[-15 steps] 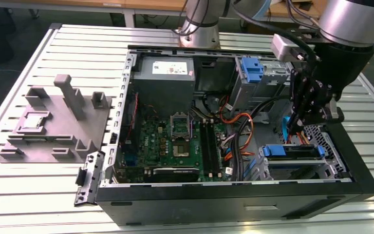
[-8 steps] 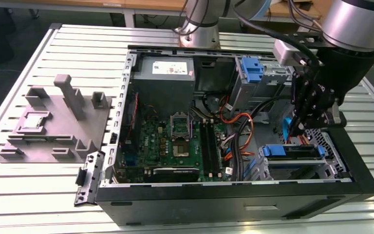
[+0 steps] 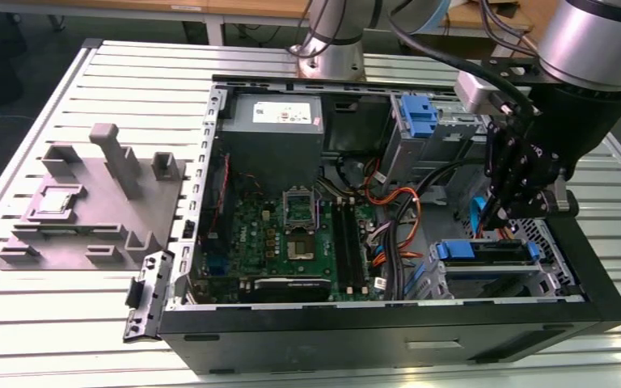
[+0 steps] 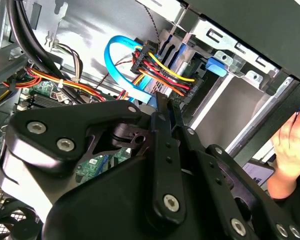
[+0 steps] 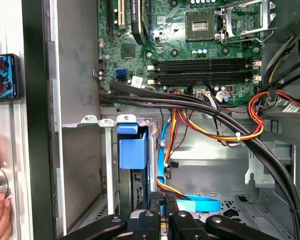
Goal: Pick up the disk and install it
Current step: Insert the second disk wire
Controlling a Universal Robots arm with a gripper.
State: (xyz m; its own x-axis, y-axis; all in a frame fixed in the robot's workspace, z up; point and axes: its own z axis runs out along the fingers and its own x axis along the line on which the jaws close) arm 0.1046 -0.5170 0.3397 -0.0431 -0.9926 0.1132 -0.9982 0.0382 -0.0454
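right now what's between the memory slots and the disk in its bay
In the first wrist view, a bundle of black cables crosses between the memory slots and the disk.

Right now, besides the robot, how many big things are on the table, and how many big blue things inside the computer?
Open computer case: 1
Grey fixture: 1
Disk in blue frame: 1
Upright blue latch piece: 1
Light-blue cable: 1
Total: 5

The tool (image 3: 501, 212) is black. The disk (image 3: 487, 252) has a blue frame. The big board (image 5: 190, 45) inside the black case (image 3: 397, 339) is green. Wires (image 5: 250, 120) are red, yellow and orange. One flat cable (image 4: 115, 60) is light blue. The desk (image 3: 62, 323) is silver with long stripes.
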